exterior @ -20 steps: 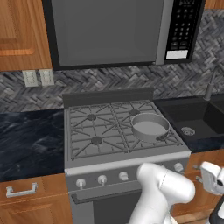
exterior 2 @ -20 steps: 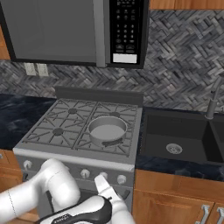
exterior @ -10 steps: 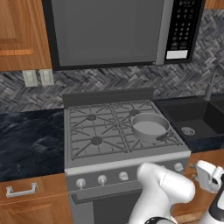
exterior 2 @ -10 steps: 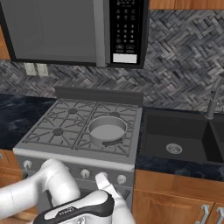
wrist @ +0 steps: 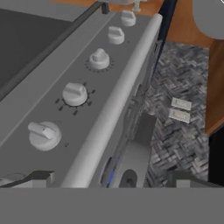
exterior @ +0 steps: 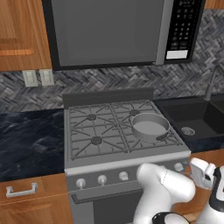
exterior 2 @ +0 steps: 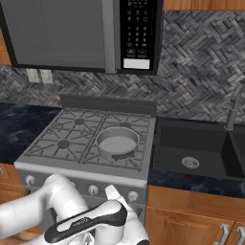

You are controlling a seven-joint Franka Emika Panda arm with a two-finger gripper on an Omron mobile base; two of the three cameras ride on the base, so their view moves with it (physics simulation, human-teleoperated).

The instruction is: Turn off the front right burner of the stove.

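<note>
No text can be read anywhere. The microwave (exterior 2: 76,33) has a keypad panel (exterior 2: 136,36) with rows of pale marks and a white label patch beneath, all too small to make out. The stove (exterior: 118,131) knobs (wrist: 75,94) are ringed with dark tick marks, without readable numbers. The arm's dark cover carries pale lettering, illegible.

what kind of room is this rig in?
A simulated home kitchen, by the look of it: a gas stove with a pan on its grates, a microwave mounted above it, and a dark sink set in the counter alongside.
</note>
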